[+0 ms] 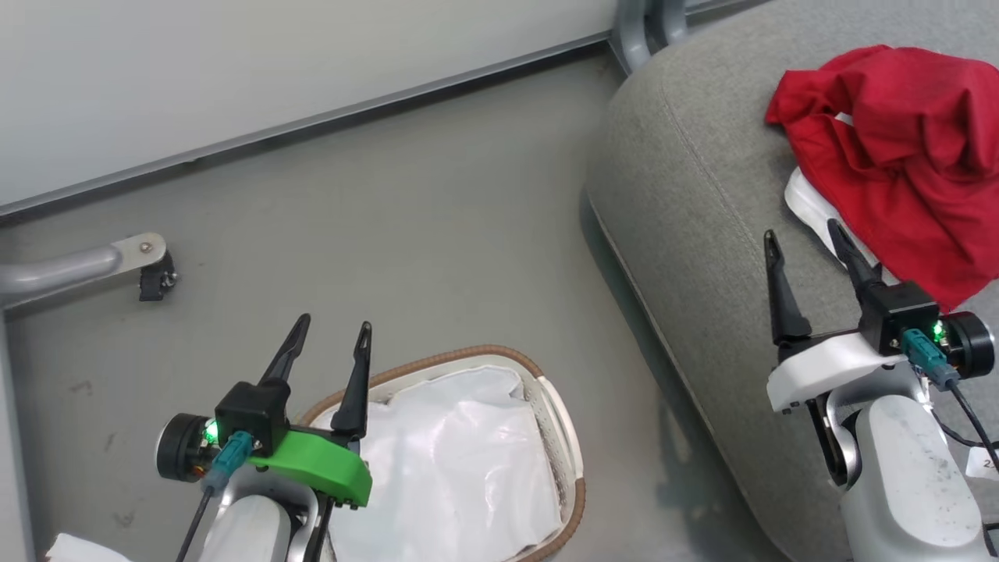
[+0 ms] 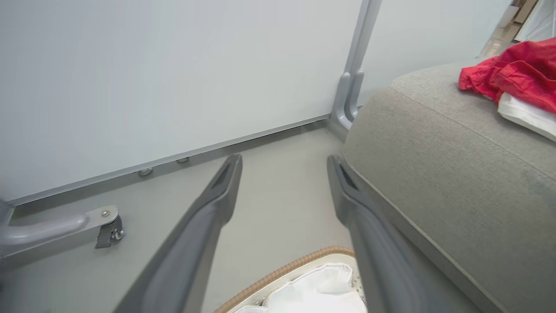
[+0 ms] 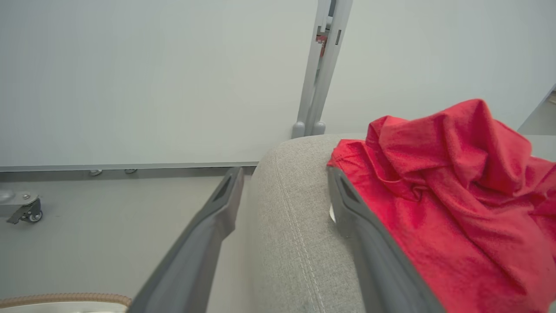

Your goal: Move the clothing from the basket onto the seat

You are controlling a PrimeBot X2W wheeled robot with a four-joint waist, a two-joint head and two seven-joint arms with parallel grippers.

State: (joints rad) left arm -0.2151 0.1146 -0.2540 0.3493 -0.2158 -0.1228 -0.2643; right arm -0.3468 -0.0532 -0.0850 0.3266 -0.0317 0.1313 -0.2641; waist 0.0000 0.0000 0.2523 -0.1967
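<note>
Holds right gripper [image 1: 802,234] spread beside crumpled red fabric clothing [image 1: 905,148] on grey upholstered seat [image 1: 687,179] — left gripper [image 1: 334,324] spread by oval cream basket [image 1: 574,460].

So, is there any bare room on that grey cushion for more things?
Yes. The seat is bare along its left side, between its rounded edge and the clothing. The floor between the wall, the basket and the seat is bare too. Crowded: the seat's right side, under the clothing, and the basket, filled by a white sheet.
</note>
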